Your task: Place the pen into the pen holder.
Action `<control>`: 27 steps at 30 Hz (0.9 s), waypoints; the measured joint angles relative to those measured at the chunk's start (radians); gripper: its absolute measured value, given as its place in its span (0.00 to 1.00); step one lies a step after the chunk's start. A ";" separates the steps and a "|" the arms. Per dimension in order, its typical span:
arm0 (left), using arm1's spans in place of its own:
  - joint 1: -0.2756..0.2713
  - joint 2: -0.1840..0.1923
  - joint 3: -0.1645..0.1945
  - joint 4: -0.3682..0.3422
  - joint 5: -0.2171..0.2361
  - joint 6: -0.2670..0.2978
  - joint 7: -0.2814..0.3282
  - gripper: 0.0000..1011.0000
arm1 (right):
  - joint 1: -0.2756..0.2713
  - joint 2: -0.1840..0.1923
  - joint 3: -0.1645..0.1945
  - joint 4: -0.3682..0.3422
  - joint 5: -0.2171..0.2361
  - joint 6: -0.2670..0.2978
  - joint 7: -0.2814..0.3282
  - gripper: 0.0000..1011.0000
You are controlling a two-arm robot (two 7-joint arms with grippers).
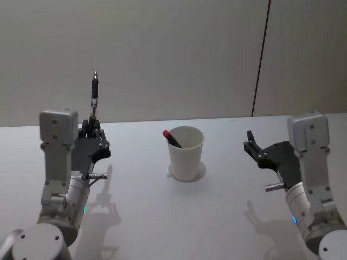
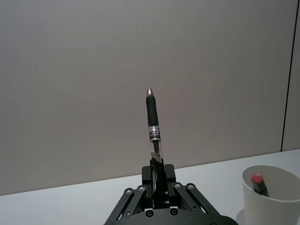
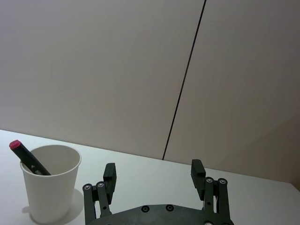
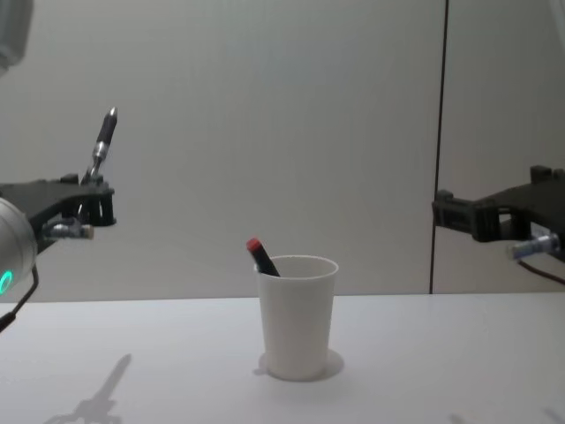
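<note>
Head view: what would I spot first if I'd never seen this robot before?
The left gripper holds a black pen upright, tip up, left of the white paper cup. That cup stands in the middle of the table with a red-capped pen leaning inside. The right gripper hovers open and empty on the right.

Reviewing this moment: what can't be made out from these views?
- Lower part of the red-capped pen: hidden behind the wall of the pen holder, all views.
- Lower end of the held pen: covered by fingers of the left gripper, left wrist view.
- Print on its band: too small to read.
- Holder's base: cut off by the left wrist view's bottom edge.
The right gripper idles open.
</note>
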 joint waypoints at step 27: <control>0.003 0.043 -0.045 0.082 -0.177 -0.287 -0.413 0.18 | 0.000 0.000 0.000 0.000 0.000 0.000 0.000 0.99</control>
